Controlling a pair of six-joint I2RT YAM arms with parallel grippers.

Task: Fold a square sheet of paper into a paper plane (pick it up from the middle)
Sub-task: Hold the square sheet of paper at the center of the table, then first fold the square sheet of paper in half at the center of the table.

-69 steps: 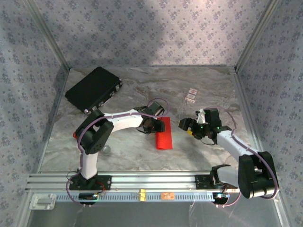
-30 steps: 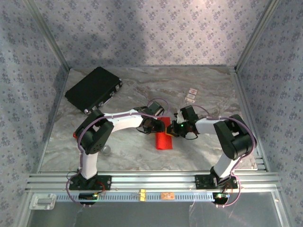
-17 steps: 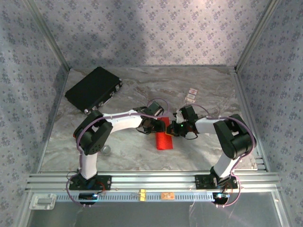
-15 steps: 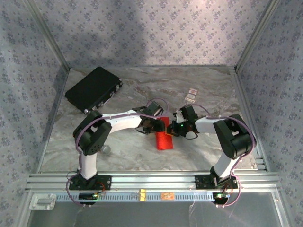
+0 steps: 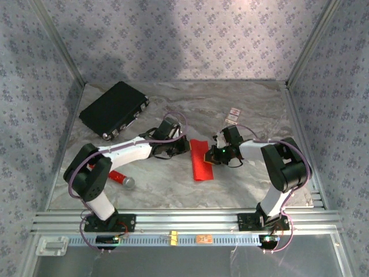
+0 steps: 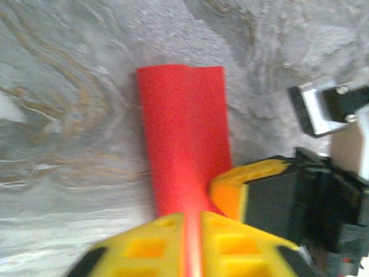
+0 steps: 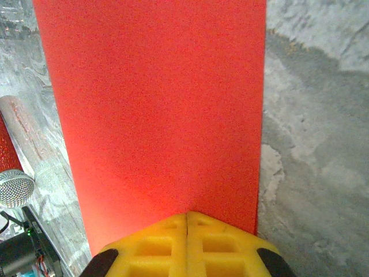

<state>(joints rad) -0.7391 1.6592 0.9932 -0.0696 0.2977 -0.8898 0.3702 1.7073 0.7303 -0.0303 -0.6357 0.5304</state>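
Nearest you, the sheet of paper (image 5: pixel 201 164) is lying on the counter (image 5: pixel 248 184), creased into a narrow red strip. Its long axis is running near to far with a slight lean. The near end is sitting free, on the near side of both end effectors.

Moving up the strip, your right end effector (image 7: pixel 187 224) is resting on the right-hand edge, past the middle, with its fingers together. No paper is showing between them in its wrist view, so I am reading this as pressing down rather than gripping.

A little farther on, your left end effector (image 6: pixel 193 254) is hovering above the strip's far left corner. Its fingers are closed with a thin red edge running up between them (the paper below, not a pinch, as far as that blurred view is letting me judge). From there the strip is stretching lengthwise straight ahead of its fingertips.

So the paper is lying between the two, right of the left end effector and left of the right one. Only the right one is touching its far half, so that one is nearer. Any coming fold is likely turning on that near-to-far axis.
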